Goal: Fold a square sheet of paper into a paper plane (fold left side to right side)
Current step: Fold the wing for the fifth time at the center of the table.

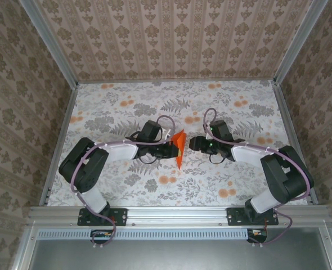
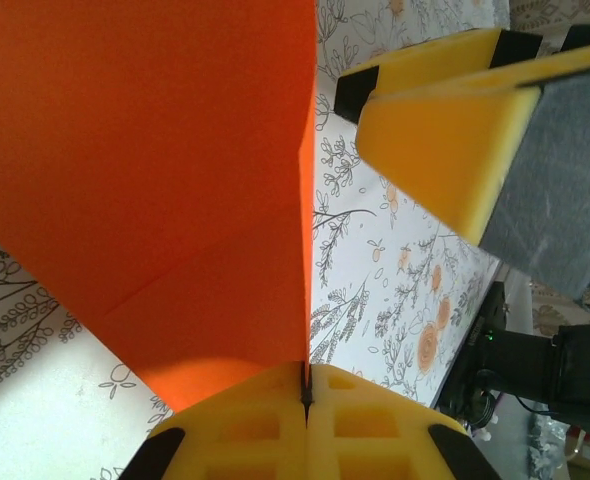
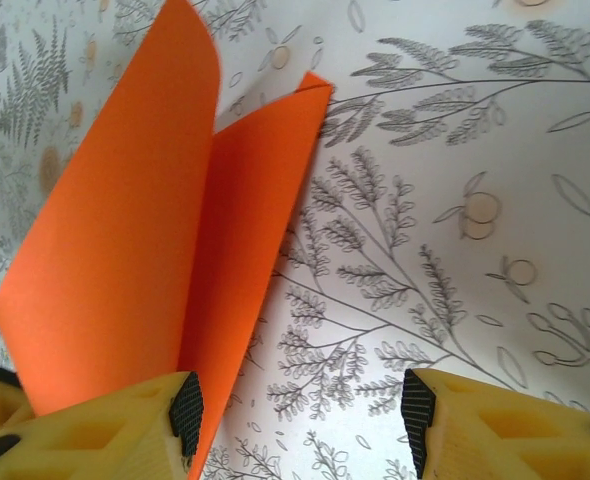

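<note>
Two grippers face each other at the middle of the floral table (image 1: pixel 211 180). Leftmost, the left gripper (image 1: pixel 169 151) (image 2: pixel 305 395) is clamped tight on the folded orange sheet (image 1: pixel 179 147) (image 2: pixel 155 180) (image 3: pixel 125 250), whose two flaps stand parted. Right of it, the right gripper (image 1: pixel 193 144) (image 3: pixel 300 410) has its jaws apart, gripping nothing, one finger (image 3: pixel 105 430) just beside the sheet.

orange sheet (image 1: pixel 179 148) upright between left pincer (image 1: pixel 173 151) and right pincer (image 1: pixel 192 144), free table (image 1: pixel 126 107) beyond
</note>
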Available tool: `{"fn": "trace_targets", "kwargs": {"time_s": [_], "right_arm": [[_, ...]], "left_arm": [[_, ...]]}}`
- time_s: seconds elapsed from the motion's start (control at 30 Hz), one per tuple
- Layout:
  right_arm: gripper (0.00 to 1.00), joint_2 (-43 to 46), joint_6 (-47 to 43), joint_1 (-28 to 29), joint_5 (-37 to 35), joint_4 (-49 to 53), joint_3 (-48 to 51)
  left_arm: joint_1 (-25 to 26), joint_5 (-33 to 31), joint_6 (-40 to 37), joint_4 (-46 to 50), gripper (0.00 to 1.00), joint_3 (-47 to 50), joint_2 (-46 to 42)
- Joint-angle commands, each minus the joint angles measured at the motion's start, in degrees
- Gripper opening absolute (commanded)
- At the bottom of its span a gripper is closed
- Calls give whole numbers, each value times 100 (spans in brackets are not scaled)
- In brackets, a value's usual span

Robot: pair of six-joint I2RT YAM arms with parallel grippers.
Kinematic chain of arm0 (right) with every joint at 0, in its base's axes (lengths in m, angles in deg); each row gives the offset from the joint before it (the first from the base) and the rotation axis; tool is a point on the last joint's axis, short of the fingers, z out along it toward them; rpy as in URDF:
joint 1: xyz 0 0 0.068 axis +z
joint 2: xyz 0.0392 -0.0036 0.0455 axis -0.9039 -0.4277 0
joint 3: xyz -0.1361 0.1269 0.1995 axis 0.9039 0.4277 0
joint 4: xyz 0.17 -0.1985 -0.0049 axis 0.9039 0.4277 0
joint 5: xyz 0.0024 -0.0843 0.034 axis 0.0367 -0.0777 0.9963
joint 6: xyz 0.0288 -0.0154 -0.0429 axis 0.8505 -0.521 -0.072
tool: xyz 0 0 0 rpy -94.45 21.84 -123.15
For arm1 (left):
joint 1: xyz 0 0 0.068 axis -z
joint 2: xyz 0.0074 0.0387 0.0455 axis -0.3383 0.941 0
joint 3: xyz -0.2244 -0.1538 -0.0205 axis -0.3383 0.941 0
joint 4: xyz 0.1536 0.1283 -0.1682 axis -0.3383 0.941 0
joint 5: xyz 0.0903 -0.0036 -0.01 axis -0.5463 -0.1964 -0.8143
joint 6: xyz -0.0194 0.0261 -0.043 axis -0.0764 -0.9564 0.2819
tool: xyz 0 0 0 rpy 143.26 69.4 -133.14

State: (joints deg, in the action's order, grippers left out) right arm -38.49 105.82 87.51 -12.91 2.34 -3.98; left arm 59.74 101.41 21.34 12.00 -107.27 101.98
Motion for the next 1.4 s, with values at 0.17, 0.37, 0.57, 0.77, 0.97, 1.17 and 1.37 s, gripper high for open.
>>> {"fn": "trace_targets", "kwargs": {"time_s": [0.17,0.37,0.57,0.77,0.97,1.17,1.37], "right_arm": [[57,-109,243,127,160,-835,270],[55,-234,472,143,191,-1242,448],[54,-406,789,195,196,-1735,564],[53,-666,1004,326,100,-2031,488],[50,-924,1126,417,31,-2029,280],[48,-1098,1230,442,-7,-2018,122],[44,-1290,1353,485,-32,-1983,-46]], "left_arm": [[-163,558,123,-578,1,151,429],[-259,735,106,-778,1,148,653],[-315,922,81,-914,1,109,845],[-349,1005,63,-948,1,75,960],[-382,1009,53,-944,1,88,969],[-394,1003,56,-931,1,92,970],[-401,981,54,-930,1,85,980]]}}
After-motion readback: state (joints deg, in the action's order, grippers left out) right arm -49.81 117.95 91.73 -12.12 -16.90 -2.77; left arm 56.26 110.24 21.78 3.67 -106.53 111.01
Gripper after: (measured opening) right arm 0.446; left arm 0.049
